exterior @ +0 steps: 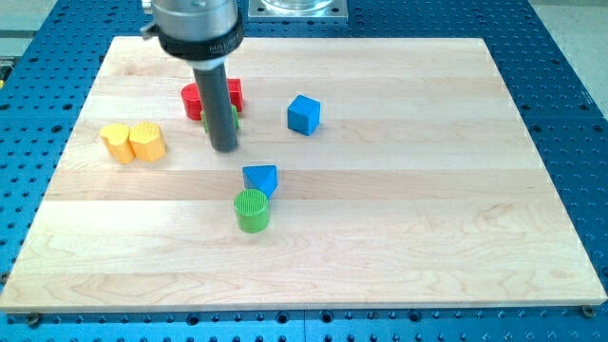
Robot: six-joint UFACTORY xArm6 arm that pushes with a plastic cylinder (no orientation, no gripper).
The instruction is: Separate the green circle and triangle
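Note:
The green circle [252, 210] stands on the wooden board [399, 218] just below the blue triangle [260, 178], touching or nearly touching it. My tip [224, 147] is above and to the left of the pair, apart from both. The rod hides most of a green block [234, 117] behind it, next to a red block [194, 99] at the view's upper left.
Two yellow blocks [133, 141] sit side by side at the view's left. A blue cube [303, 113] lies right of the rod. The board rests on a blue perforated table [560, 114].

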